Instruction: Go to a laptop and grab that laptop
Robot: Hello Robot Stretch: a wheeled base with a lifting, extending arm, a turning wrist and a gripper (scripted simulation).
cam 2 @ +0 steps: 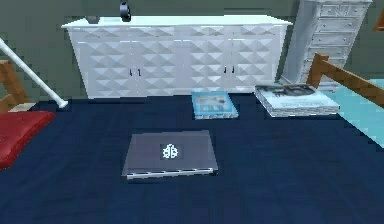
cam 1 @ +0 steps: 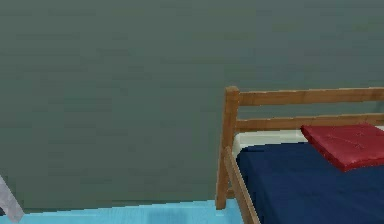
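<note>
Nearest lies the grey laptop [cam 2: 170, 155], lid down, flat on the dark blue bedcover [cam 2: 70, 110], with a red pillow [cam 2: 20, 135] at the arm side view's left. Beyond it lies a pale blue flat thing [cam 2: 213, 103], perhaps a book, before a white sideboard [cam 2: 170, 55]. How the gripper stands I cannot tell.

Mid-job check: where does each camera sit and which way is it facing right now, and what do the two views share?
Forward view: on the robot, facing ahead and slightly down at a grey-green wall, with a wooden headboard, red pillow and navy blanket at its right.
Arm side view: on the robot's body, facing out sideways across the navy blanket at the closed laptop, white sideboard beyond.
Shared: the red pillow and navy blanket.
</note>
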